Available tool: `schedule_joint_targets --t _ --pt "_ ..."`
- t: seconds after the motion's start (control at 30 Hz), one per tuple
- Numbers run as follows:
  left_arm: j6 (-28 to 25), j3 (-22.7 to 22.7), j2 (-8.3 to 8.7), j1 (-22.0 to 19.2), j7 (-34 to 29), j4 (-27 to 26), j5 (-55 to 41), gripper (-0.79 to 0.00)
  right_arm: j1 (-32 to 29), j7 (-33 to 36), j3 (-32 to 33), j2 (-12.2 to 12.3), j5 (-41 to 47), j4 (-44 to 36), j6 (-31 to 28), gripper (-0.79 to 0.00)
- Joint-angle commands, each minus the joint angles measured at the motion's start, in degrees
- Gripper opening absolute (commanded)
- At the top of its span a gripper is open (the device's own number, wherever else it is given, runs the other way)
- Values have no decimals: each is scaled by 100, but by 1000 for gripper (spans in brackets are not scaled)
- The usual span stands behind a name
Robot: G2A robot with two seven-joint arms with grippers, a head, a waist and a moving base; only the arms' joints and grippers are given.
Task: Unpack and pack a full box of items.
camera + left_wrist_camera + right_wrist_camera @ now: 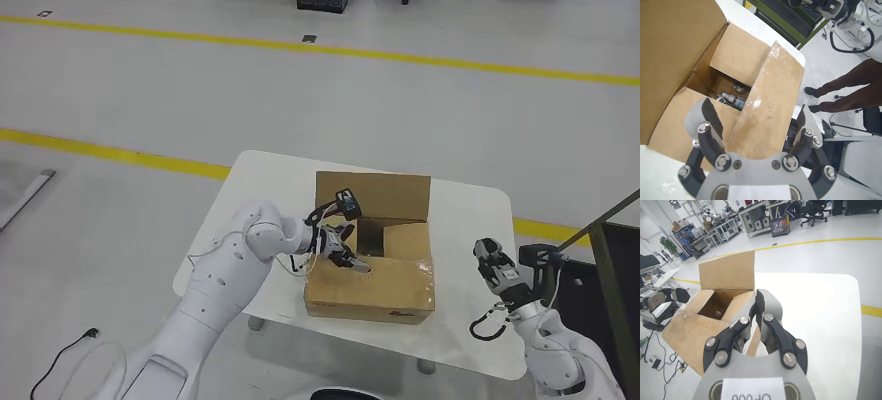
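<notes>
A brown cardboard box (370, 290) stands in the middle of the white table, its far flap upright and the other flaps half folded in. My left gripper (345, 252) hovers open over the box's left side. In the left wrist view this gripper (757, 119) has its jaws spread wide above the taped flap (772, 91). Through the gap in the flaps, a small white-capped bottle (733, 99) and a round metal piece (739, 89) lie inside. My right gripper (487, 255) stays over the table right of the box, shut (758, 302) on nothing.
The white table (470, 330) has bare surface on the right of the box (727, 275) and behind it. A green metal rack (610, 270) stands just off the table's right edge. My left gripper (668, 298) is over the box's left side.
</notes>
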Motion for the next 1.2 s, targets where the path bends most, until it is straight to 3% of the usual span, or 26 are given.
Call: schedule_joint_targets --t 0.0,0.27,0.43,0.57,0.87,1.17 --pt "-5 -3 1 6 11 -7 13 0 -11 -10 -15 -1 -25 -23 20 -785" --pt "-5 -3 1 6 11 -7 13 0 -85 -64 -58 -4 -103 -56 82 -785" --pt "391 88 3 97 94 -83 76 0 -87 -194 -104 -17 63 4 56 -785" --pt "811 211 -42 -84 -271 193 -240 0 -75 -286 -138 -18 -39 164 46 -785" --pt "752 485 -117 -453 -902 868 -766 0 -134 -393 -244 -36 -17 347 79 -785" --pt "732 883 -184 -710 -1106 1112 -1177 0 -126 -430 -428 -61 69 770 37 -785"
